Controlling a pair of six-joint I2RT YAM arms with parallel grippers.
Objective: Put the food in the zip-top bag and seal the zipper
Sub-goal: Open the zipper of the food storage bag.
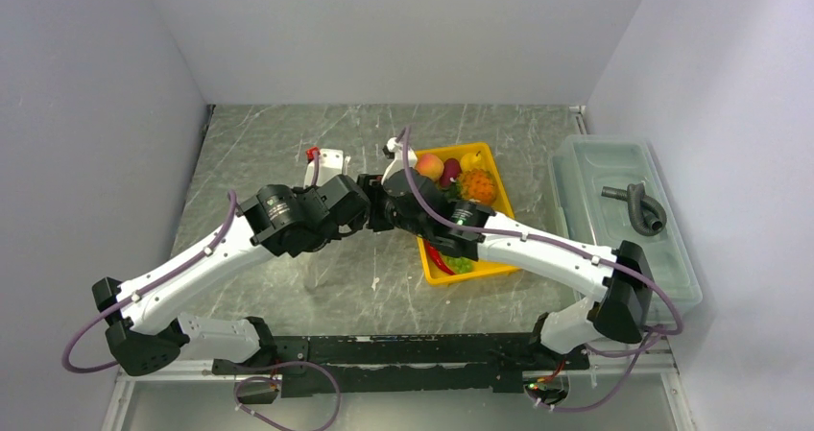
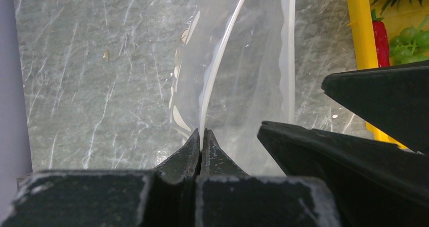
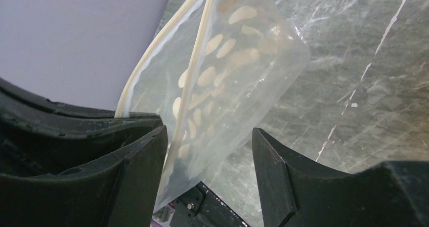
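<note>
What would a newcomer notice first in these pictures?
Over the middle of the table, the left hand pinches the mouth edge of the clear dotted zip-top bag. The right hand stands open around the hanging bag. Beside them, the yellow tray holds bright toy food.

the left arm [image 1: 192, 263] and right arm [image 1: 547, 249] meet beside the yellow tray [image 1: 485, 274] of toy food [image 1: 429, 167].
</note>
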